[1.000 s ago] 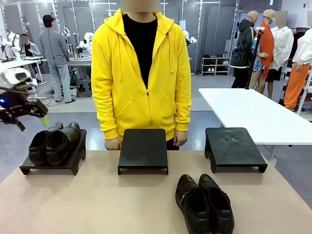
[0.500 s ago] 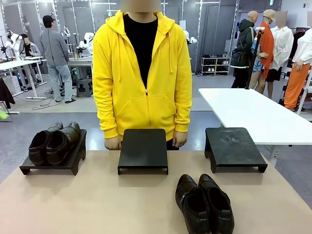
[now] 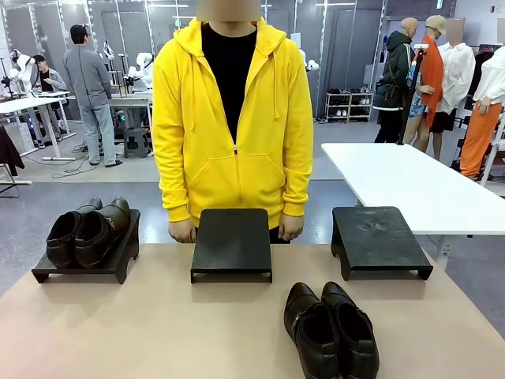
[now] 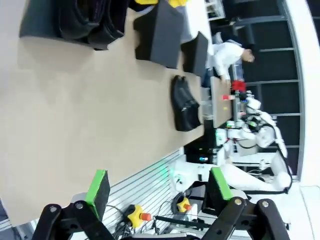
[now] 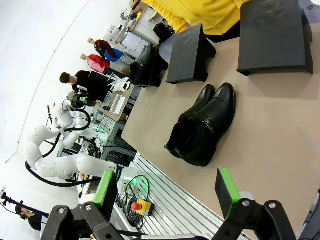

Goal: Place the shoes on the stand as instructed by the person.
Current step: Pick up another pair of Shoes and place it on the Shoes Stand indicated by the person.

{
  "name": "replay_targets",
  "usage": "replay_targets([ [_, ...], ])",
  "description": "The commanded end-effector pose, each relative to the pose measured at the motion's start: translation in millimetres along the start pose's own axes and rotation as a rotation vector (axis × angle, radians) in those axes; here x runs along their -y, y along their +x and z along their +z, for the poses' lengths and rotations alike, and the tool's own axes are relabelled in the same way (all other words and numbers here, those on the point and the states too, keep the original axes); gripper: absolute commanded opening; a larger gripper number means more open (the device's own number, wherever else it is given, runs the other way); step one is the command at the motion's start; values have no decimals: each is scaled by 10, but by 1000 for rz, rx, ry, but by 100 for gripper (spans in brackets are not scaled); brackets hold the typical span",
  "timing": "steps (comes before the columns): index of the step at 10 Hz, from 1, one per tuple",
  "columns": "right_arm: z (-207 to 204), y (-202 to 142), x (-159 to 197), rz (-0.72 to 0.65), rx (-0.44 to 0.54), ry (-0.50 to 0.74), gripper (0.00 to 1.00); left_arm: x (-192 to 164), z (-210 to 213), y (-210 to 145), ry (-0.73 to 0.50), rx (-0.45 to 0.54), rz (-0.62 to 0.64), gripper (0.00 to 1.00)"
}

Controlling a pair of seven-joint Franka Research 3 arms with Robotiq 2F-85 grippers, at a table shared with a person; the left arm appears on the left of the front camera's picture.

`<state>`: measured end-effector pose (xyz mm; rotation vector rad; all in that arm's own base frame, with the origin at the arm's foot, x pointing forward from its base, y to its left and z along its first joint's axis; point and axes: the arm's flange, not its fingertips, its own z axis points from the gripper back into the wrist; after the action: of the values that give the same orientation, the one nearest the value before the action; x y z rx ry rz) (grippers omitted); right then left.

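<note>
Two pairs of shoes are in play. One black pair (image 3: 87, 231) sits on the left stand (image 3: 47, 272), so I think that one is done. The other black pair (image 3: 331, 330) lies side by side on the worktop (image 3: 142, 332), close to my edge and a bit to the right. It is nearer to me than the middle stand (image 3: 231, 241) and the right stand (image 3: 379, 237), and both of those are bare. The person (image 3: 233, 134) in the yellow hoodie stands just behind the middle stand with arms down. I see no pointing, so I cannot tell which stand they want. My left hand (image 4: 158, 186) is wide open, holds nothing and hangs off to the side of the worktop. My right hand (image 5: 166, 190) is wide open too, holds nothing and looks down at the worktop pair from the near edge. I think this is the waiting step. Next I need a sign from the person. Then the right hand, which is closer, should come down over the worktop pair and grip both shoes together without pushing them apart.
</note>
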<state>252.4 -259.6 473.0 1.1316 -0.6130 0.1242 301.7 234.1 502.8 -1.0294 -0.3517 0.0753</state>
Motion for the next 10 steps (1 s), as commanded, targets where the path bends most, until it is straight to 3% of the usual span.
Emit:
replay_targets([
  [1,24,7,-12,15,2,10,100,-203,125,-207,-198,-63,-29,100],
  [4,24,7,-12,15,2,10,100,-571,82,-397,-358,-49,21,100],
  [6,24,7,-12,15,2,10,100,-644,4,-316,-370,-23,54,100],
  [7,24,7,-12,15,2,10,100,-563,36,-503,-343,-45,30,100],
  [10,24,7,-12,15,2,10,100,-563,36,-503,-343,-45,30,100],
])
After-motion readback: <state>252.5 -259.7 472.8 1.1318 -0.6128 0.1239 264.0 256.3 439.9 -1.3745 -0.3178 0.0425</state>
